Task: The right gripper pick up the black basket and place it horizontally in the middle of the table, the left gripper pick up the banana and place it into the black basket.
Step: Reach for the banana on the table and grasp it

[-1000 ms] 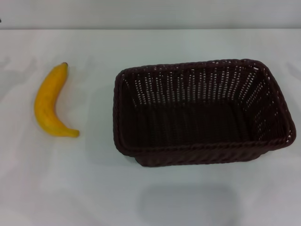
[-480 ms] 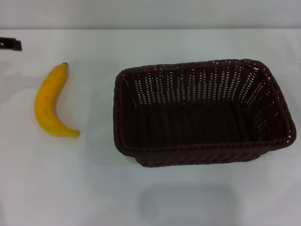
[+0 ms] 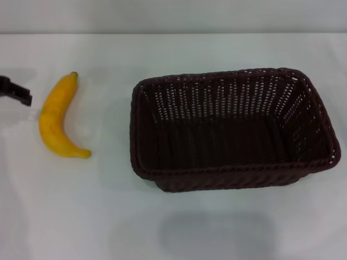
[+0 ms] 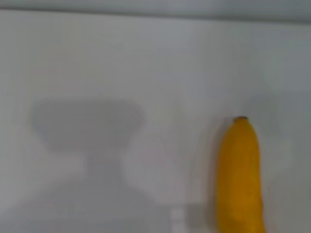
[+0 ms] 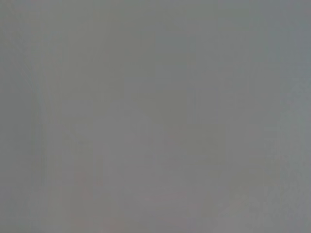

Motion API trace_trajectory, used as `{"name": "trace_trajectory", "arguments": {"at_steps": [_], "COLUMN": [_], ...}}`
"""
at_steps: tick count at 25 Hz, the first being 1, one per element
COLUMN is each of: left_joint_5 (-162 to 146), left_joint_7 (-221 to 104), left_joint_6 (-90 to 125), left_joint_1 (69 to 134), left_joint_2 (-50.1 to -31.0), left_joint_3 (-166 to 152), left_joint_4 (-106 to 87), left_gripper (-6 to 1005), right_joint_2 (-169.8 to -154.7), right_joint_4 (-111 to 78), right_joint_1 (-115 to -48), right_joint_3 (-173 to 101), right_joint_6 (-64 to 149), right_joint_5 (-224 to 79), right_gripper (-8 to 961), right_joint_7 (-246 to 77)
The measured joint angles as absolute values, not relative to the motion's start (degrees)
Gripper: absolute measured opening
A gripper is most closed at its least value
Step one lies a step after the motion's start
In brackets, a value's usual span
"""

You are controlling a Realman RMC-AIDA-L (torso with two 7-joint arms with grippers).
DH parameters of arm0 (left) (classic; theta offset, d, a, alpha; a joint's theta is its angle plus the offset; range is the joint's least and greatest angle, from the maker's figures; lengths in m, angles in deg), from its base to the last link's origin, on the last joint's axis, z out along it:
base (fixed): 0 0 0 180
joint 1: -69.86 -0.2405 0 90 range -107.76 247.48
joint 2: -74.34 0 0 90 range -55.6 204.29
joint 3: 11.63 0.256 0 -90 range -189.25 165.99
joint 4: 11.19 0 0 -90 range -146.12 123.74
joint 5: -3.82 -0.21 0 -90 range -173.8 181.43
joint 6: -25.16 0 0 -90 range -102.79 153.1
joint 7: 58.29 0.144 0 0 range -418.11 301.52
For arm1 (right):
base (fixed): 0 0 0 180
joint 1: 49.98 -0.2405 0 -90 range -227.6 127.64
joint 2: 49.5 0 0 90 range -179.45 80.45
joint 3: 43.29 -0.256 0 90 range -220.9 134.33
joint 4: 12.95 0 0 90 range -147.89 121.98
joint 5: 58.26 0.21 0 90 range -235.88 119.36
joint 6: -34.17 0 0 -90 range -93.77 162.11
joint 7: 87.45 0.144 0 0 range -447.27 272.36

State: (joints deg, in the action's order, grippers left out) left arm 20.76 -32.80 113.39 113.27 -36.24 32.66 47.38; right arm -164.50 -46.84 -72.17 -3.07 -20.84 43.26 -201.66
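White tabletop, smooth and plain, met a pale wall at its far edge. Black basket sat upright right of centre, long side across. Banana lay left of it, well apart (stem end far). Left pincer just beside banana; opening could not be told. Right pincer out of view.

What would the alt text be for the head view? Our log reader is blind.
A large black basket sits empty on a white table, right of center. A yellow banana lies on the table to its left, apart from it, and the left gripper pokes in beside the banana at the left edge.
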Motion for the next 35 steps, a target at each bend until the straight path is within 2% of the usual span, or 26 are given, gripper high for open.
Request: {"name": "trace_trajectory", "arguments": {"at_steps": [16,35], "left_joint_5": [22.1,23.7], "left_joint_7": [-36.5,-38.0], "left_joint_6": [103.9,97.3], "left_joint_1": [113.5,114.5], "left_joint_2": [-38.55,-38.77], "left_joint_3": [32.1,32.6], "left_joint_4": [38.7,31.6], "left_gripper": [829,825], "right_joint_2": [-164.65,-164.8], "right_joint_4": [-45.7,-44.8], "right_joint_1": [-70.8,-71.6], "right_joint_3": [-3.9,-3.9], "right_joint_6": [-20.6,-19.2], "right_joint_5": [44.5,44.6], "right_gripper": [653,653], "right_joint_7": [-206.4,-207.1]}}
